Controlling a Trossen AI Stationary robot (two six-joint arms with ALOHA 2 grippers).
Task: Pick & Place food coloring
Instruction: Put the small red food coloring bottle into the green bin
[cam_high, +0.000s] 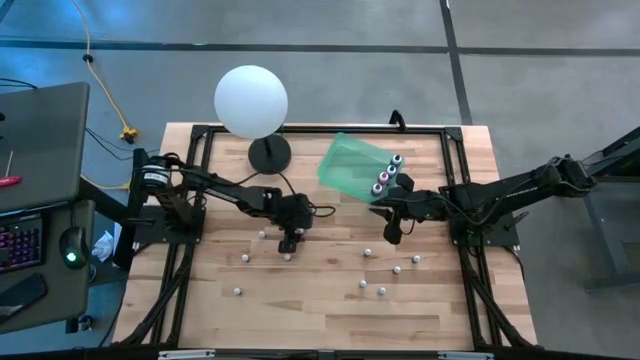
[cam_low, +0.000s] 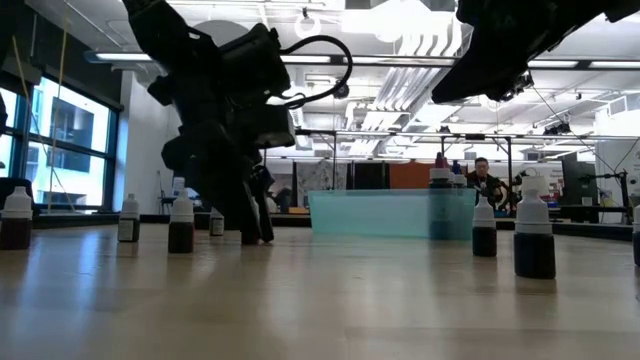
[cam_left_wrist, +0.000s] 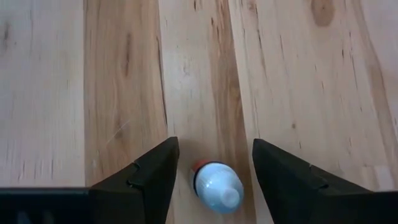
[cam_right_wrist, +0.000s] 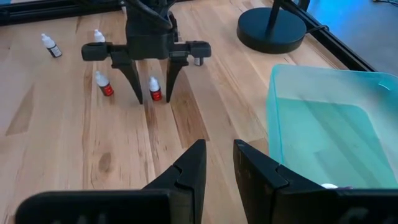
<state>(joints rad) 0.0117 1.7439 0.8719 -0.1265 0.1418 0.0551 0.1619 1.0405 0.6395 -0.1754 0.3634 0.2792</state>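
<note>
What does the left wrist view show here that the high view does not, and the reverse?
Only the left wrist view shows the red-bodied bottle standing between the left gripper's open fingers, untouched. Only the high view shows the green bin holding bottles, the globe lamp, the loose bottles scattered about, and the right gripper beside the bin. Both show the wooden table.

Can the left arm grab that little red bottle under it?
Probably yes. The left hand is open, with one finger on each side of the red food coloring bottle, which stands upright on the table. Nothing sits between them, so closing should catch it.
</note>
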